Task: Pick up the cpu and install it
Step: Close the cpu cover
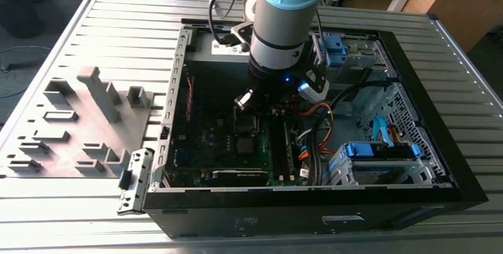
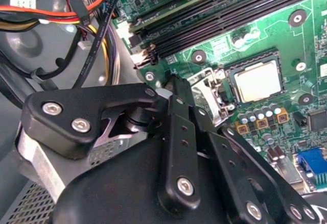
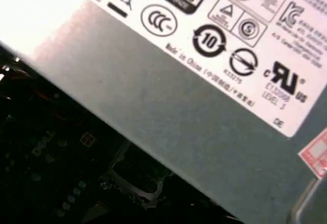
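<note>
the cpu (image 2: 258,81) lies flat in its socket (image 2: 258,103) on the green motherboard (image 2: 214,48), pale metal top facing up. it sits between the long memory slots (image 2: 219,15) and a row of small capacitors (image 2: 260,117), and it looks square to the socket's dark frame. just beside it a shiny metal plate (image 2: 209,92) stands tilted up. this seems to be the socket's clamp, open, so the chip appears seated but not clamped down.

the fingers (image 2: 176,117) are clear of the cpu and do not touch it. in the second wrist view their black links end near the tilted plate, which stands between them and the chip. they are together, with nothing between them.

the likeliest trouble is at that plate. a descent slightly off line would probably strike it or push the chip askew, and a skewed chip pressed down could bend the contacts beneath. the bundle of red, yellow and black cables (image 2: 97,25) runs close by and could snag.

in the exterior view the arm (image 1: 279,24) reaches from the upper centre of the frame into the open computer case (image 1: 463,177) on the slatted desk (image 1: 126,36). the grey power supply (image 3: 153,112) is close to the wrist, so a wide swing might clip it.
</note>
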You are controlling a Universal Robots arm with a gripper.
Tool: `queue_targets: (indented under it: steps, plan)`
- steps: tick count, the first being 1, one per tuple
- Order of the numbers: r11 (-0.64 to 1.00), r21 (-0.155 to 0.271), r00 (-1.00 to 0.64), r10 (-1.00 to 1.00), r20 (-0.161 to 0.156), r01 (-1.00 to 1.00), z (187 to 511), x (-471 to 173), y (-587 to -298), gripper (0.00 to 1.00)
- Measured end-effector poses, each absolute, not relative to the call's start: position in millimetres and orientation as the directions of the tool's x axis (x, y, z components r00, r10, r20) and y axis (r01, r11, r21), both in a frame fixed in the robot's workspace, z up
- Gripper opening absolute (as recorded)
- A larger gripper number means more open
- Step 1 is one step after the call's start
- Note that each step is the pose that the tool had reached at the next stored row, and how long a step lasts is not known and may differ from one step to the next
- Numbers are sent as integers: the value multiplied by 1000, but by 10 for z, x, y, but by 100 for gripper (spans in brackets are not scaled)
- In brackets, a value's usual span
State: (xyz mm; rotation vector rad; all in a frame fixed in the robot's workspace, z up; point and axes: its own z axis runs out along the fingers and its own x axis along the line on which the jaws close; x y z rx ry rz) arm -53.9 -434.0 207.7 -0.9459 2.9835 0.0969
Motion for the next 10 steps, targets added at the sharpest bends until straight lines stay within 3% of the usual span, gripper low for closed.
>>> queue_targets:
  steps: [10]
  plan:
    - [815, 61, -817, -575, -32, -576, 2063, -497, -4295, 11]
